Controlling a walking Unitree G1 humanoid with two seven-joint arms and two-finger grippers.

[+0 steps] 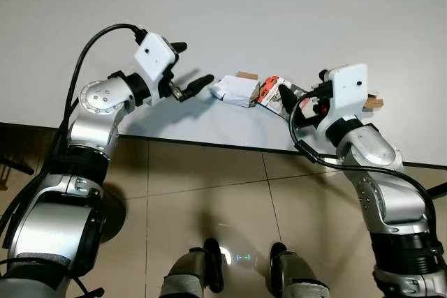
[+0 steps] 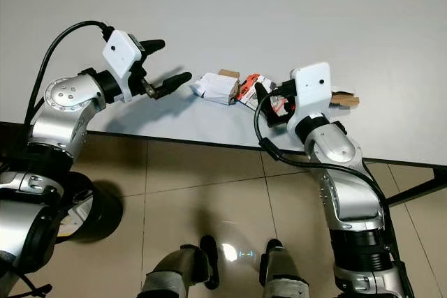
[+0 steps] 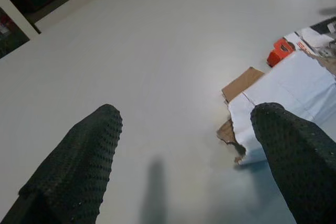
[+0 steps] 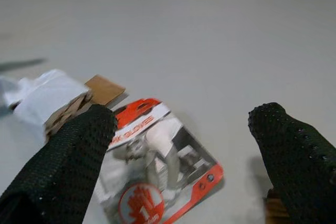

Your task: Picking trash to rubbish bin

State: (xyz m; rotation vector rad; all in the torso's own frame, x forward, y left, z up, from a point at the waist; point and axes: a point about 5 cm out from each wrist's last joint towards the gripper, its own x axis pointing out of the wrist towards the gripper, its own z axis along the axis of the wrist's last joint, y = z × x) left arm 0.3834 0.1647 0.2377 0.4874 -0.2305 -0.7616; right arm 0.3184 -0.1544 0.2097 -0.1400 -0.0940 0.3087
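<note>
Near the front edge of the table [image 1: 230, 12], between my two arms, lay the trash: a torn white packet [image 1: 236, 91] with brown card at its back and, touching it on my right, a red-and-white glove pack [image 4: 157, 174]. My left gripper [image 1: 186, 69] hung just beside the packet's left end and my right gripper [image 4: 181, 163] sat over the glove pack, both spread wide and holding nothing. I judged the pack, its long axis slanting across my right fingers [image 4: 71, 161], the nearer pick for that arm.

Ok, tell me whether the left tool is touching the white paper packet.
Apart. In the left eye view the left tool sits open beside the white paper packet, with bare table between its nearer fingertip and the packet.
</note>
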